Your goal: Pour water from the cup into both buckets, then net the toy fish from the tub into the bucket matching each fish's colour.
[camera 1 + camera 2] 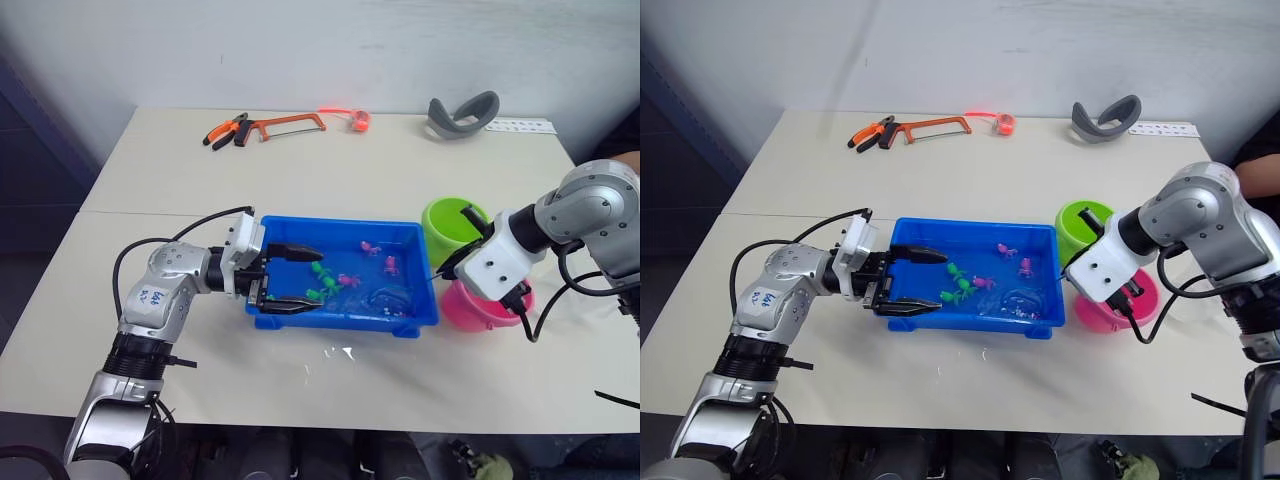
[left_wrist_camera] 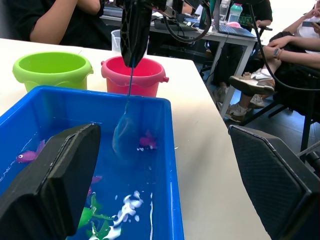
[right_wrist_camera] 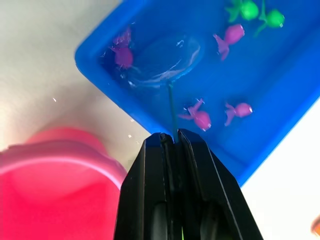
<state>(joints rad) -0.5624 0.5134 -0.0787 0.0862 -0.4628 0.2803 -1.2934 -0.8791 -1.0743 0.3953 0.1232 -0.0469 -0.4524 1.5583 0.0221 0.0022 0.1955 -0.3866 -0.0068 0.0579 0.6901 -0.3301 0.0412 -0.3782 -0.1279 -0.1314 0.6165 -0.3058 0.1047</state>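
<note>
We saw the right claw (image 3: pixel 172 142) pressed together on the thin handle of a small net (image 3: pixel 165 60), its hoop dipped in the water at the right end of the blue tub (image 1: pixel 300 318). The left claw (image 1: pixel 292 279) was spread wide over the tub's left end. Pink and green toy fish (image 1: pixel 322 270) lay mid-tub. The green bucket (image 1: pixel 440 222) and pink bucket (image 1: pixel 465 310) stood just right of the tub on the table (image 1: pixel 300 170)
</note>
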